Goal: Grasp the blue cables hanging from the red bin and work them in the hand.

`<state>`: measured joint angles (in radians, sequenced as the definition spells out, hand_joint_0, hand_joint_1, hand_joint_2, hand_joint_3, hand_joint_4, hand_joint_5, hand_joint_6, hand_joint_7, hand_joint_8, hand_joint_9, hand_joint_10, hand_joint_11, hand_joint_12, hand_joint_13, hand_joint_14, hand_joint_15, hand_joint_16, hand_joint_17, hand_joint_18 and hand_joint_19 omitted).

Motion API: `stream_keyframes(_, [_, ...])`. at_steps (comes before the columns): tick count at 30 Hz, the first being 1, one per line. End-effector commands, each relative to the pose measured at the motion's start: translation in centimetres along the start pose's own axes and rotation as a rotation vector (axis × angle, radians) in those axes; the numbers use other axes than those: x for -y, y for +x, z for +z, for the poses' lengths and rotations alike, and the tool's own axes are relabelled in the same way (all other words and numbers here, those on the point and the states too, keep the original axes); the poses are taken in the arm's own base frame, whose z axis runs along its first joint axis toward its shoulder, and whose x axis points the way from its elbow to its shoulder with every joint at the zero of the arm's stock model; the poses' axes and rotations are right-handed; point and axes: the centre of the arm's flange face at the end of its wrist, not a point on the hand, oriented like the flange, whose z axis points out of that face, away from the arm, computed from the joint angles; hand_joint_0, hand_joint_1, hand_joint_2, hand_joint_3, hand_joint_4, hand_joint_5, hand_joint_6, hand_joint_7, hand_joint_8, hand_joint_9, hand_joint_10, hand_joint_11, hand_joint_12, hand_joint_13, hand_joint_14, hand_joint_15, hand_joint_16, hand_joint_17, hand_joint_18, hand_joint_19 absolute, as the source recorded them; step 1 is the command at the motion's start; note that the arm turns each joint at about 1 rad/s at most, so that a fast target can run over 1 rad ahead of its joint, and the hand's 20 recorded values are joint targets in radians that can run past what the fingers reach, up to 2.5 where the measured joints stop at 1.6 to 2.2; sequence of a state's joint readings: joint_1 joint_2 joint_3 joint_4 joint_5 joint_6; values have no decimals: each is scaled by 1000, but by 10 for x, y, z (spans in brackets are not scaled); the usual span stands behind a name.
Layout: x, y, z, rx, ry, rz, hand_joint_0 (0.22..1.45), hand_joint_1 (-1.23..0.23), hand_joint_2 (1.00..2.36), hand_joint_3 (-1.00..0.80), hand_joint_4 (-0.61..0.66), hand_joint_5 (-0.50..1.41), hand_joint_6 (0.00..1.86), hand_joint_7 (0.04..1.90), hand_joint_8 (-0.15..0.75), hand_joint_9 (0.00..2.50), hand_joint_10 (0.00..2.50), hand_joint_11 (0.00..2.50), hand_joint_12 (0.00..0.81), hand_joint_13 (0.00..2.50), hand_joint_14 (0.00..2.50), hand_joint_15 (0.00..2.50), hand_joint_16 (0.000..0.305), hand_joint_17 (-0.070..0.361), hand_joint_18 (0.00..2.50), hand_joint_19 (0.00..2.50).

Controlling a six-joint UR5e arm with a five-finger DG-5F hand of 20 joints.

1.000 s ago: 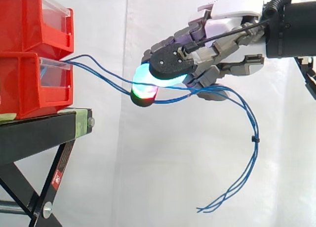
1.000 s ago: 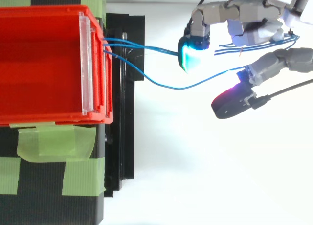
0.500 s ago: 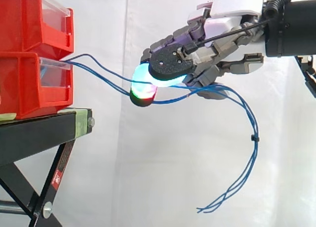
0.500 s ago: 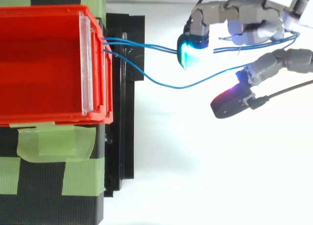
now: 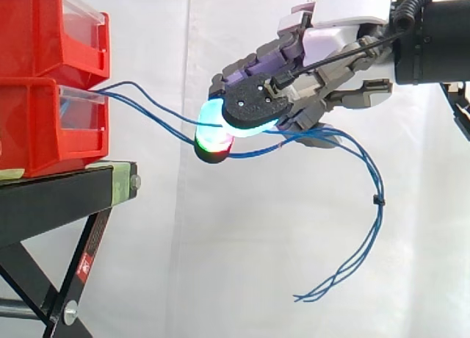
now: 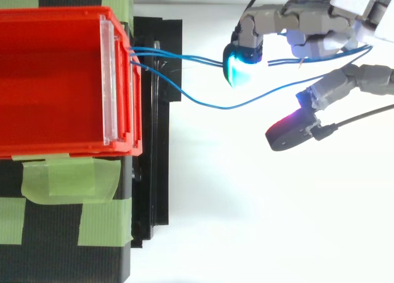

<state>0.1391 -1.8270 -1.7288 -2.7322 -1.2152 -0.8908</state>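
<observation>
Where the blue cables (image 6: pixel 184 57) leave the front of the lower red bin (image 5: pixel 37 125), they slope down and to the right, clear of the black stand (image 5: pixel 51 198), and enter the hand (image 5: pixel 323 51). A second red bin (image 5: pixel 37 29) sits stacked on the lower one. Strips of green tape (image 6: pixel 68 178) lie across the stand beside the bins.

The hand comes in from the right, in front of the white curtain (image 5: pixel 183 242), and is held in the air well apart from the bins. Its fingers are curled round the cables.

- In the top view, two strands pass under a bent finger with a cyan fingertip (image 6: pixel 239 71).
- A third strand sags in a wider loop and crosses the gap between that finger and the dark thumb pad (image 6: pixel 289 126), which glows magenta to red.
- In the side view, the strands run between a cyan-green pad above and a red-green pad (image 5: pixel 213 143) below. The two pads appear to close on them, but actual contact at the lower pad is hard to confirm from this angle.

Behind the hand, the cables arc out and hang down freely. A small black tie (image 5: pixel 377 200) gathers them partway down. Below the tie the strands curve back to the left, and their loose ends fan slightly apart in the air.
</observation>
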Motion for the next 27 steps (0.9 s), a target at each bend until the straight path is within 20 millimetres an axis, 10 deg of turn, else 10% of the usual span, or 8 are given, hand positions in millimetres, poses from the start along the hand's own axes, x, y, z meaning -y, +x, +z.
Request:
stream_keyframes(1, [0,0,0,0,0,-5,838,-754,1003,-915,247,333,120,1373,434,495,2500,2500,479,582,2500,1594,52,116,1341,1475])
stream_keyframes(16, [-1,1,0,-1,-1,-3,856,-752,1002,-929,250,330,229,1346,430,535,2500,2500,479,623,2500,1584,51,114,1380,1482])
stream_keyframes(27, [-3,2,0,-3,-2,-4,902,-711,1011,-733,205,322,695,1238,431,650,2500,2500,462,728,2500,1581,49,109,1485,1481])
